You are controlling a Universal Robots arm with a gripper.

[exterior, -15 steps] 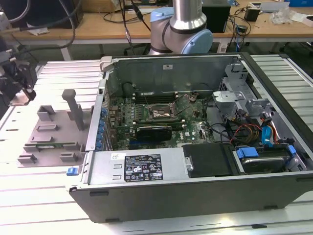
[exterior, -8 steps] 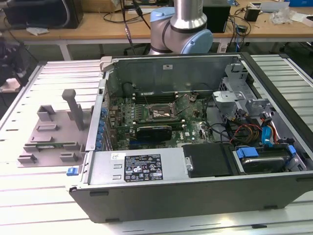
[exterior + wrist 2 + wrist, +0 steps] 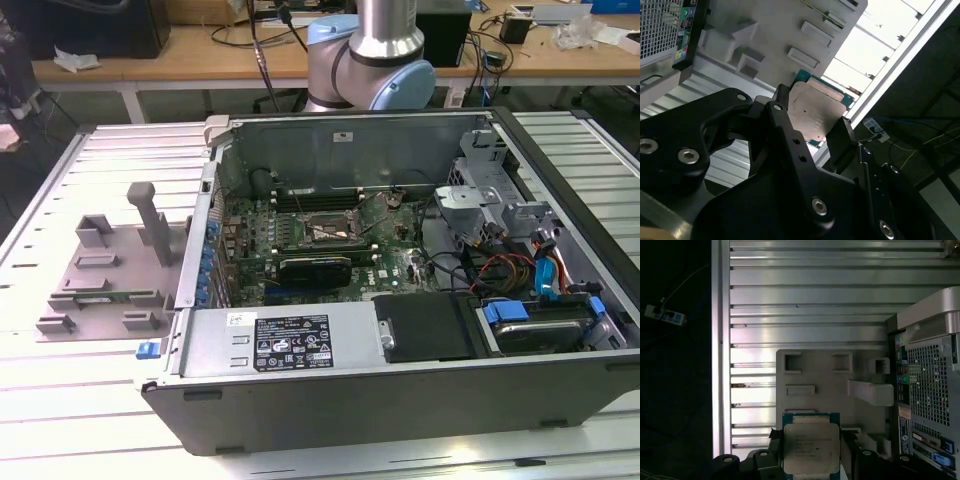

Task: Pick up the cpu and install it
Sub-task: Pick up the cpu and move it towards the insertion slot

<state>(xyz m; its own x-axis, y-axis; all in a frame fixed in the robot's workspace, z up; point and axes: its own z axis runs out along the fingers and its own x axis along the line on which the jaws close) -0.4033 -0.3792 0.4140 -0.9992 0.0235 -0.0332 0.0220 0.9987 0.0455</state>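
The jaws of the black gripper [image 3: 811, 441] are pinched on two opposite edges of the cpu [image 3: 811, 447], a small flat square chip with a pale silver-grey metal lid on a green board. Both wrist views show it held level and clear in the air above the pale grey plastic fixture [image 3: 815, 372] with upright posts.

The chip is probably light and stiff but delicate. The edge hold suits it, since it keeps the fingers off the underside. The thin, smooth edges could slip or tilt under a loose grip.

The fixture lies on the slatted metal table [image 3: 60, 400], just beside the open grey computer case [image 3: 400, 395]. Inside the case lies a green motherboard [image 3: 390, 262] with a square socket [image 3: 325, 230] near its middle. The socket looks unfilled, though that is hard to confirm. A black finned block [image 3: 315, 268] sits just beside the socket, and cables and drive bays fill the exterior view's right.
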